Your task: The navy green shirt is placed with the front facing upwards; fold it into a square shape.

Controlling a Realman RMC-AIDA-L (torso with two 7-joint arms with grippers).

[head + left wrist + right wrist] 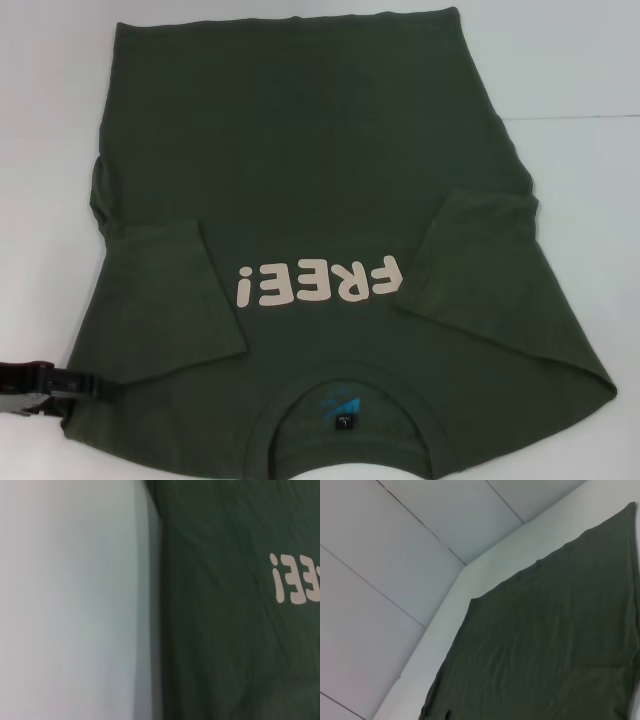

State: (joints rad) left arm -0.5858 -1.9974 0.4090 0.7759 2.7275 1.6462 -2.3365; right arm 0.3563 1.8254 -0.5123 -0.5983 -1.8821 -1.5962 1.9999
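The navy green shirt (320, 190) lies flat and front-up on the white tabletop (580, 90), filling most of the head view; its ribbed collar (355, 425) is at the near edge and its hem at the far edge, so the pale "FREE!" lettering (318, 283) reads upside down from the robot's side; both short sleeves are folded inward onto the chest, the left sleeve (165, 290) to the left of the lettering and the right sleeve (470, 265) to its right; a small dark neck label (343, 421) shows inside the collar. The left claw (95, 388) is at the near left, right at the shirt's near-left shoulder edge; whether its fingers are apart or together cannot be told. The left wrist view shows the shirt's edge (162, 630) against the tabletop and part of the lettering (295, 580). The right claw is not seen in any view; the right wrist view shows only shirt cloth (545, 645), the tabletop's edge and pale wall panels (395, 555) beyond.
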